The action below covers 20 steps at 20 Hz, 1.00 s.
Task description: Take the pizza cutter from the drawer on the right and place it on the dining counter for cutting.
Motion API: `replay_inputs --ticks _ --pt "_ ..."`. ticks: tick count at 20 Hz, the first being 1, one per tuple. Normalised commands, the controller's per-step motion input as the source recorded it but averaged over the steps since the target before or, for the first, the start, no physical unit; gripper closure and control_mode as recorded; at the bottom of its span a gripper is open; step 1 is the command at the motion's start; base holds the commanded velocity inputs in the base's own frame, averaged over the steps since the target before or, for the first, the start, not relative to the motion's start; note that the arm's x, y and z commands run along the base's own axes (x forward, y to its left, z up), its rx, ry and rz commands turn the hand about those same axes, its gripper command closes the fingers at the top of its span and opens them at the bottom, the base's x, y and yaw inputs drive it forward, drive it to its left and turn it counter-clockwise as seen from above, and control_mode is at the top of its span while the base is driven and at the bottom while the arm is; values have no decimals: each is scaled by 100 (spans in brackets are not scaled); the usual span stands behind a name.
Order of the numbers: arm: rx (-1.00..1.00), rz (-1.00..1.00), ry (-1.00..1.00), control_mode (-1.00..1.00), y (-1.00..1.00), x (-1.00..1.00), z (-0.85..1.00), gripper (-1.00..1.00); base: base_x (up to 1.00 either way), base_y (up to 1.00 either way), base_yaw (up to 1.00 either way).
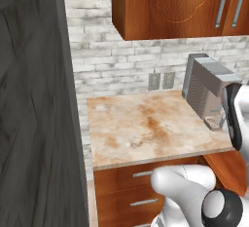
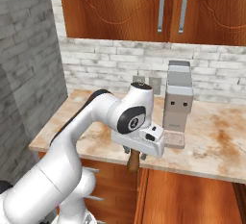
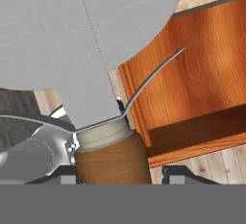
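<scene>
My gripper [image 2: 133, 153] is shut on the brown wooden handle of the pizza cutter [image 2: 133, 161], which hangs just in front of the worktop's edge, to the left of the open drawer [image 2: 187, 196]. In the hand view the cutter's grey wheel [image 3: 86, 35] looms large, and its handle sits between my fingertips [image 3: 178, 172] at the gripper [image 3: 120, 175]. The drawer's plain wood inside [image 3: 202, 74] lies beyond the wheel, and the drawer [image 1: 228, 167] also shows low at the right of the left base view. The dining counter is out of view.
A grey coffee machine [image 2: 178, 103] stands on the marbled worktop [image 2: 216, 146] against the white brick wall. Wooden wall cabinets [image 2: 144, 6] hang above it. A tall dark panel [image 1: 34, 123] closes off the left side. Closed drawers [image 1: 141, 192] sit under the worktop.
</scene>
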Motion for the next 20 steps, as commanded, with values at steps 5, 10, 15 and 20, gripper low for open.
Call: replay_inputs --ticks 5,10,15,20 --pt "-3 -3 0 -100 74 11 19 100 0 0 0" --pt "-7 -3 3 -100 64 27 6 100 0 0 0" --pt "-2 0 1 -100 78 27 9 100 0 0 0" --pt "-2 0 0 -100 46 7 6 100 0 0 0"
